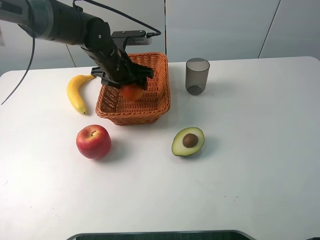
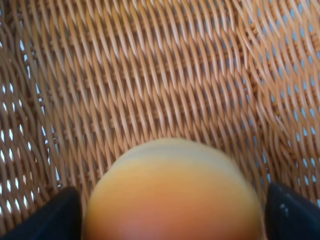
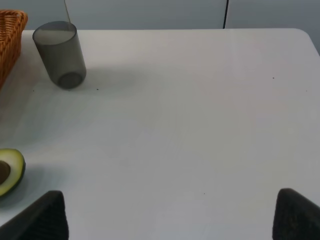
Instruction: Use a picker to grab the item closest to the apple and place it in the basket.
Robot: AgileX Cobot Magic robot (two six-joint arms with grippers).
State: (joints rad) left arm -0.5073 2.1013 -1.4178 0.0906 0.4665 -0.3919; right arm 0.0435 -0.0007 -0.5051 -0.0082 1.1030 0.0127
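Note:
My left gripper (image 1: 131,89) hangs inside the orange wicker basket (image 1: 161,102), shut on a round orange-red fruit (image 1: 132,93). The left wrist view shows that fruit (image 2: 172,195) pinched between the two dark fingertips (image 2: 45,217), just above the basket's woven floor (image 2: 165,75). A red apple (image 1: 93,141) rests on the white table in front of the basket, to the left. My right gripper (image 3: 170,217) is open over bare table with nothing between its fingers; the exterior view does not show it.
A yellow banana (image 1: 77,92) lies left of the basket. Half an avocado (image 1: 188,141) with its pit sits front right of the basket. A grey translucent cup (image 1: 197,76) stands to the basket's right. The right wrist view also takes in the cup (image 3: 60,54) and the avocado (image 3: 10,170).

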